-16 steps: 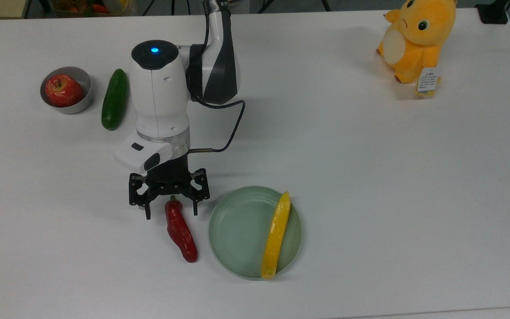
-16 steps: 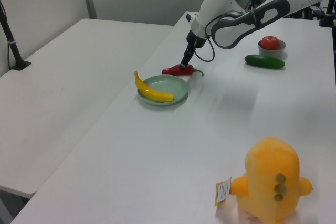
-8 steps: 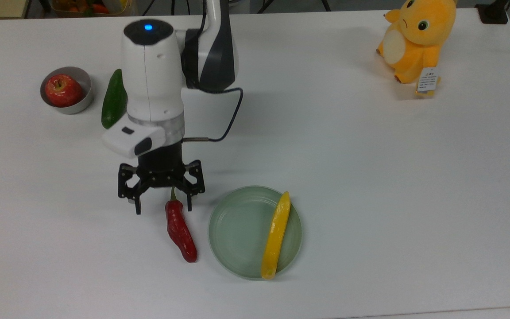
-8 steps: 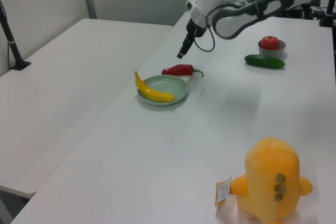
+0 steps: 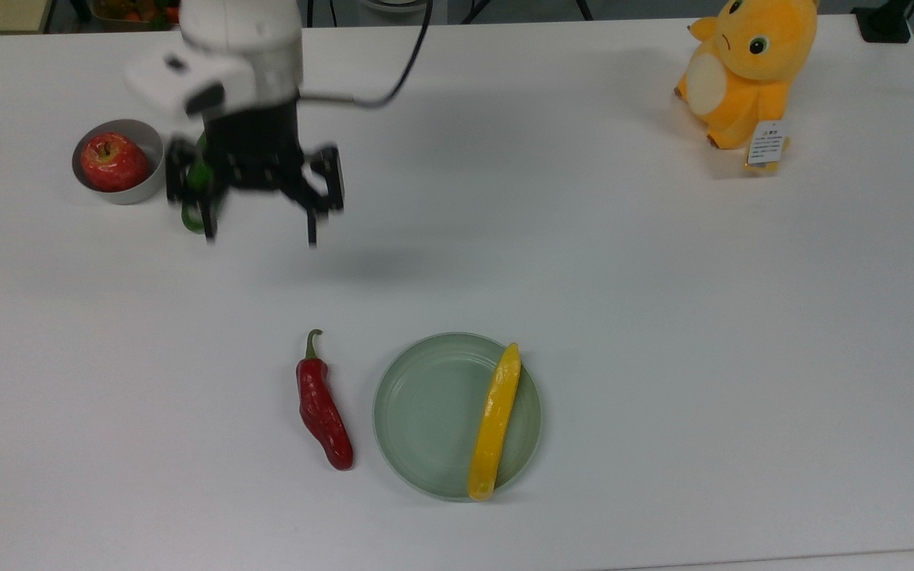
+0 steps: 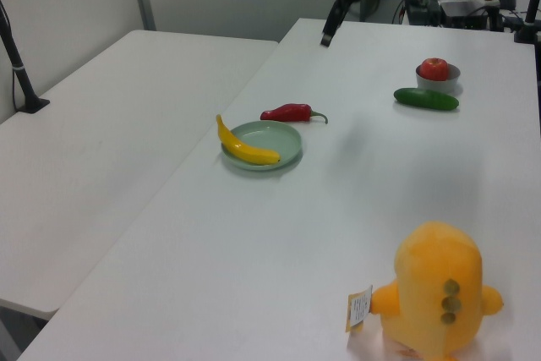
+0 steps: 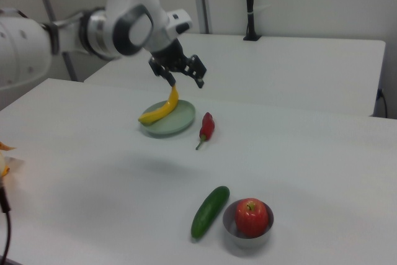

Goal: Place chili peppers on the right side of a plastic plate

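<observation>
The dark red chili pepper (image 5: 324, 412) lies flat on the white table, just off the top view's left of the pale green plastic plate (image 5: 425, 412), close to its rim. In the right view the chili pepper (image 7: 206, 126) is at the plate's (image 7: 180, 119) right, and in the left view the chili pepper (image 6: 287, 112) lies just behind the plate (image 6: 279, 137). My gripper (image 5: 261, 234) hangs open and empty, high above the table and far from the chili, near the cucumber. It also appears raised in the left view (image 6: 326, 38) and in the right view (image 7: 186, 79).
A long yellow banana (image 5: 495, 420) rests across the plate's rim on the top view's right. A grey bowl (image 5: 147, 182) holds a red apple (image 5: 112, 161), with a green cucumber (image 5: 191, 218) beside it, partly behind my gripper. An orange plush toy (image 5: 746, 67) sits far right.
My open gripper has lifted off the chili and pulled back toward the top view's upper left, by the cucumber. The chili has stayed on the table beside the plate.
</observation>
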Controlling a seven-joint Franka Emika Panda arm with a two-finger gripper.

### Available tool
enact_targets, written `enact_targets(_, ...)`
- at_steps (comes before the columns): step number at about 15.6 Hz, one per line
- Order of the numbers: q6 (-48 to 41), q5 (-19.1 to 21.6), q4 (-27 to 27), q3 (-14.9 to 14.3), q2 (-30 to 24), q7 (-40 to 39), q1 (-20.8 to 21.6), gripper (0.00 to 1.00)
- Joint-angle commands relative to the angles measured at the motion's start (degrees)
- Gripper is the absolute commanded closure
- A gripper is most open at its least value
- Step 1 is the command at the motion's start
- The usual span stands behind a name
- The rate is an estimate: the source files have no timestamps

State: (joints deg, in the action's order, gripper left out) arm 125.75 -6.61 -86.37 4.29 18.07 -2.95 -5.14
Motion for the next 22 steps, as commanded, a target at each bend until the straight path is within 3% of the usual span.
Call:
enact_targets(1, -13.5, 3.4, -2.5, -1.8, -9.5, 10.9, 1.0, 0.00)
enact_targets(5, -27.1, 4.3, -2.6, -1.8, -16.2, 12.2, 2.8, 0.00)
enact_targets(9, -34.4, 8.0, -2.9, -2.0, -19.6, 12.3, 5.7, 0.00)
enact_targets(11, -37.1, 9.6, -3.1, -3.4, -20.8, 12.3, 8.1, 0.00)
enact_targets(13, -36.7, 11.2, -3.6, -4.0, -20.8, 12.3, 9.6, 0.00)
enact_targets(16, -36.2, 11.3, -4.6, -7.2, -21.1, 11.5, 13.7, 0.00)
enact_targets(22, -27.1, 11.3, -6.8, -7.2, -20.3, 0.8, 13.5, 0.00)
